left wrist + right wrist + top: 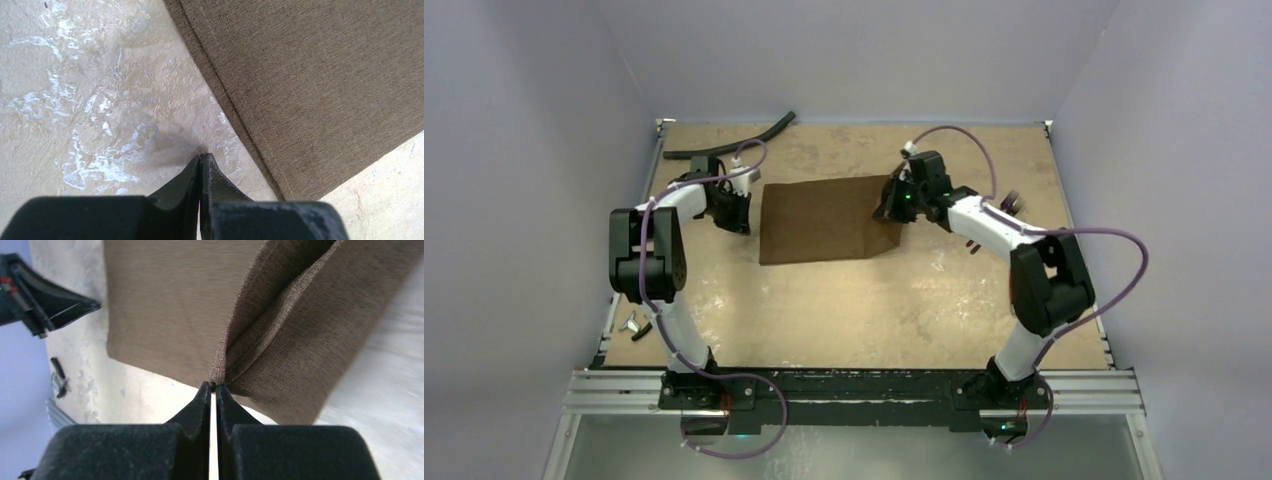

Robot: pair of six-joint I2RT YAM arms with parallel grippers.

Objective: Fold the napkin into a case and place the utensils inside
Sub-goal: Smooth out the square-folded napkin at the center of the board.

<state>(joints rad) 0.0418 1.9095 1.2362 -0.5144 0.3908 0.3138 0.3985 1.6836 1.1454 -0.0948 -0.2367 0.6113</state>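
The brown napkin (819,220) lies on the table's middle, its right end raised into a fold. My right gripper (892,208) is shut on that raised right edge; in the right wrist view the fingertips (214,385) pinch a corner of the cloth (280,330). My left gripper (734,215) is shut and empty, its tips (201,156) on the bare table just beside the napkin's hemmed left edge (325,75). A dark purplish piece, probably the utensils (1011,202), shows behind the right arm, mostly hidden.
A long black curved hose (734,145) lies at the back left. A small metal clamp (634,325) sits at the table's left edge. Purple cables loop off both arms. Walls close in the table on three sides.
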